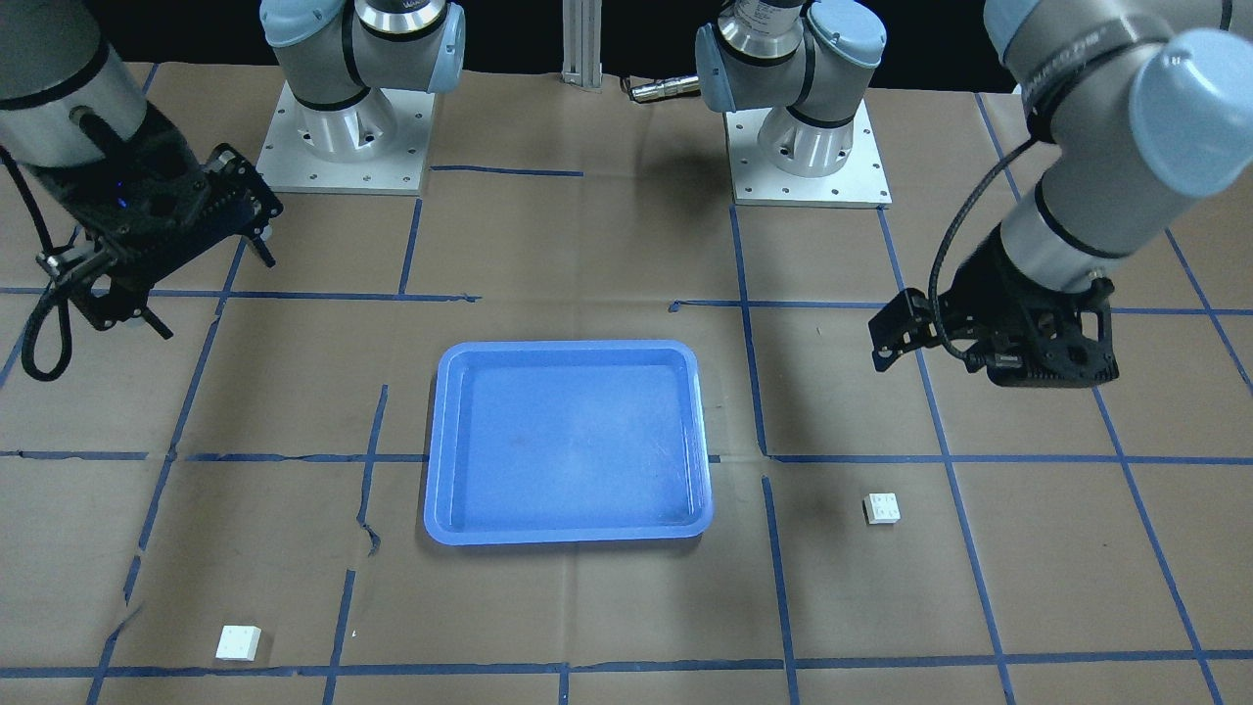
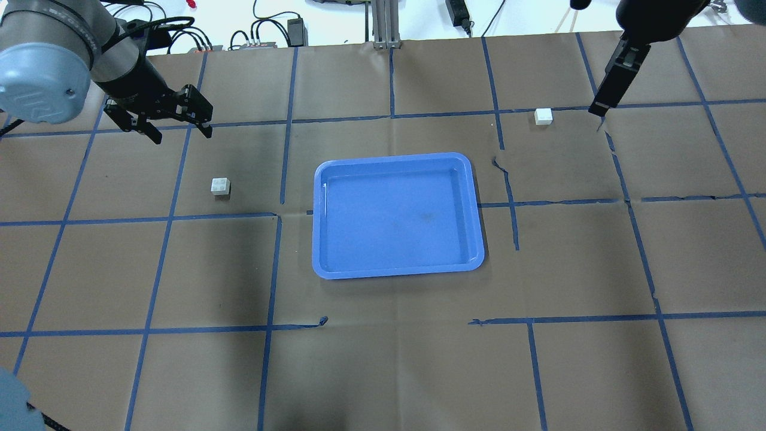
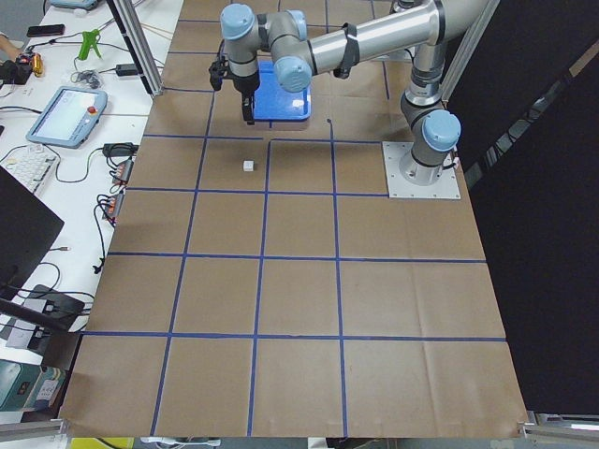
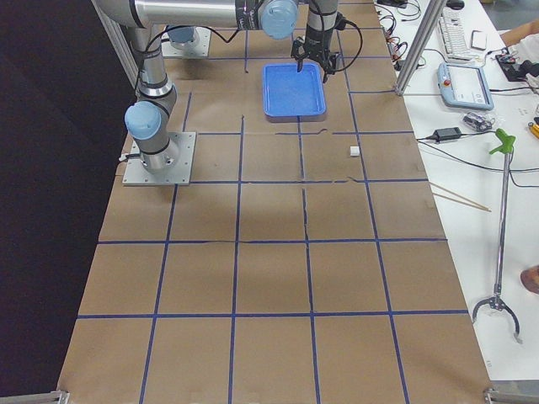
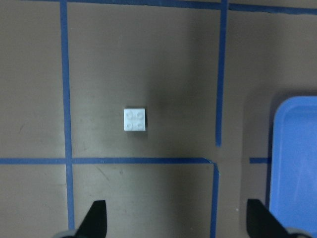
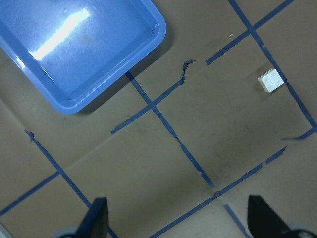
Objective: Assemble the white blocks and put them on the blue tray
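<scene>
The tray (image 2: pixel 395 215) sits mid-table (image 2: pixel 383 359), with the left block (image 2: pixel 220 187) lying to its left and the right block (image 2: pixel 543 116) farther back on its right, both outside it and well apart. The left gripper (image 2: pixel 182 136) hangs near the left block, jaws spread wide. The right gripper (image 1: pixel 217 299) hovers near the right block, jaws parted wide too.

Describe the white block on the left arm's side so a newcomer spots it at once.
Start at the blue tray in the middle of the table. In the overhead view, look left of it: the white block sits by itself, level with the tray. The other white block lies right of the tray, beyond its far edge.
</scene>
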Controlling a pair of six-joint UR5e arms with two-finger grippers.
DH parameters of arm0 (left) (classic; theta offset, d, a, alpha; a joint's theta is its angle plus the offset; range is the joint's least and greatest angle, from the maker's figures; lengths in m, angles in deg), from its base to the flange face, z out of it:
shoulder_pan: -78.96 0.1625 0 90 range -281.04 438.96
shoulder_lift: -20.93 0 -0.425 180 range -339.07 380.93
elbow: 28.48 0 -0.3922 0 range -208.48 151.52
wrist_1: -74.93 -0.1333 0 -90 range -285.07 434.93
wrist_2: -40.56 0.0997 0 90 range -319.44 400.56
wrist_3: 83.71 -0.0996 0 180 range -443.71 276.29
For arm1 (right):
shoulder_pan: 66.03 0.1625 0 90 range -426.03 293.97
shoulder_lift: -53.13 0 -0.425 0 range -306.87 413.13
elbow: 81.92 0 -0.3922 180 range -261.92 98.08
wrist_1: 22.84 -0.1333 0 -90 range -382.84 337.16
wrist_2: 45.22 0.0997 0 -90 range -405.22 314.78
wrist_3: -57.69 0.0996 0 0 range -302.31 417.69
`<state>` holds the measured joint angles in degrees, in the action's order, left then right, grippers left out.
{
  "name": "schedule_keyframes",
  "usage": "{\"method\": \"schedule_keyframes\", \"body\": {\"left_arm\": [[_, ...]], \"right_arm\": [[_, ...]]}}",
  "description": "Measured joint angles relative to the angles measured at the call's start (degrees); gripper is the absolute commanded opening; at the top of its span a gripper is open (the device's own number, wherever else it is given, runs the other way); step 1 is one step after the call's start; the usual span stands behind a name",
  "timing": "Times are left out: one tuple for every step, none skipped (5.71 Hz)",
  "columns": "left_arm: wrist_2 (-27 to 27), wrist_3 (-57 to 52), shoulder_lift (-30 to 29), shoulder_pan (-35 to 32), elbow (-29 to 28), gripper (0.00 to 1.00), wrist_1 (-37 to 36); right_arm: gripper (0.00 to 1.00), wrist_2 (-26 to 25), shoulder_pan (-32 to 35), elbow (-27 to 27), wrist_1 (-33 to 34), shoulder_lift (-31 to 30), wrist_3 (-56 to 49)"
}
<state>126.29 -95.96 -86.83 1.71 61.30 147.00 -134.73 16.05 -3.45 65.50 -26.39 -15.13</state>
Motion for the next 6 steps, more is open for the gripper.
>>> {"method": "schedule_keyframes", "body": {"left_arm": [[-0.18,-2.08,-4.52,0.44,0.30,0.97,-6.00],[-0.32,-2.79,-8.26,0.59,1.24,0.97,-10.47],[-0.33,-2.84,-11.39,0.63,2.95,0.97,-13.40],[-0.17,-2.86,-13.50,0.62,4.43,0.94,-14.70],[-0.08,-2.92,-14.43,0.64,5.18,0.73,-15.16],[0.06,-3.06,-14.71,0.67,5.51,0.34,-15.21]], "right_arm": [[0.99,0.02,-1.22,-3.60,0.20,3.50,-12.01],[0.99,0.11,-2.86,-8.34,0.18,7.52,-22.93],[0.99,1.14,-4.91,-13.81,-0.05,12.05,-31.04],[0.99,2.98,-6.24,-19.15,-0.24,16.82,-35.01],[0.99,6.06,-6.94,-22.73,-0.16,21.09,-36.80],[0.99,11.15,-8.17,-24.18,0.07,24.62,-38.08]]}}
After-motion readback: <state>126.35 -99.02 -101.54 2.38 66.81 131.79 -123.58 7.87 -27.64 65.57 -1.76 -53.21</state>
